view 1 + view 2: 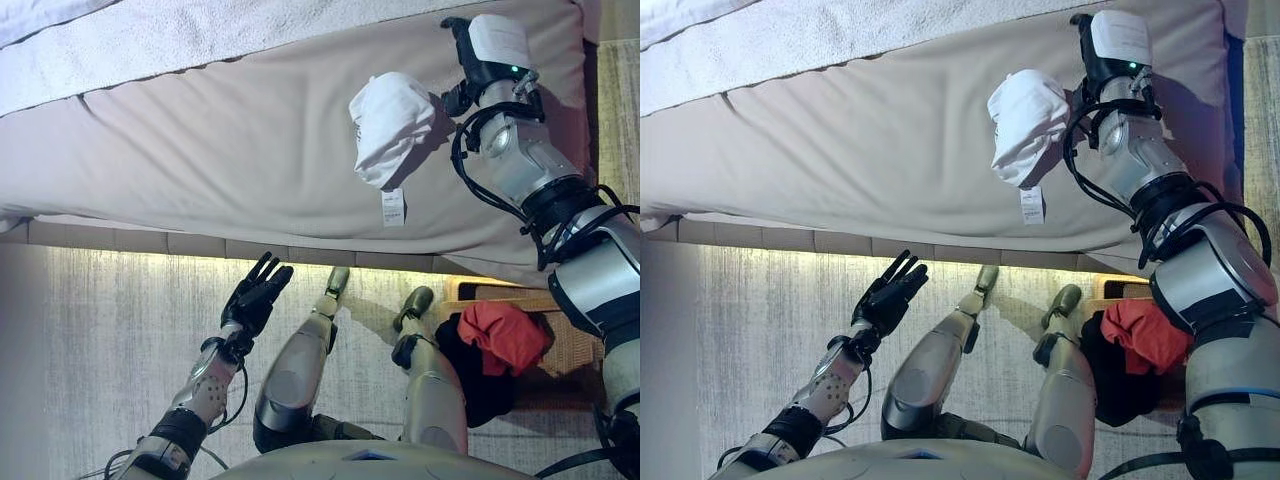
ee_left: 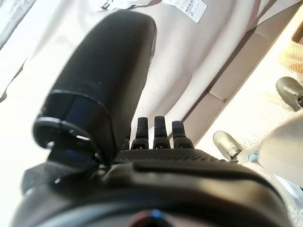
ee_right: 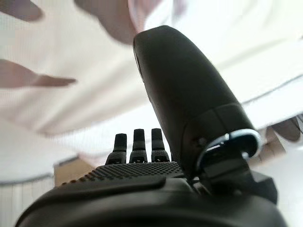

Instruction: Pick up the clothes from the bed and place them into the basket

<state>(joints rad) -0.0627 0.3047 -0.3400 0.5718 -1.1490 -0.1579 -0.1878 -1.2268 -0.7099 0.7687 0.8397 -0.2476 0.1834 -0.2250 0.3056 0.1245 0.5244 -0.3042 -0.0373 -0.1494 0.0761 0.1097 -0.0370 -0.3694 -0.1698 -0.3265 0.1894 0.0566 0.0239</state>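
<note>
A bunched white garment with a paper tag is on the beige bed, near its front right part. My right hand is at the garment's right side, with a white cover on its back. In the right wrist view its fingers are open before the beige bed cover, which fills most of the view. My left hand hangs open over the rug in front of the bed, holding nothing. A woven basket on the floor at the right holds a red garment and a black one.
A white blanket covers the far part of the bed. The bed's front edge runs across the view above a pale rug. The basket stands just below the bed's right corner.
</note>
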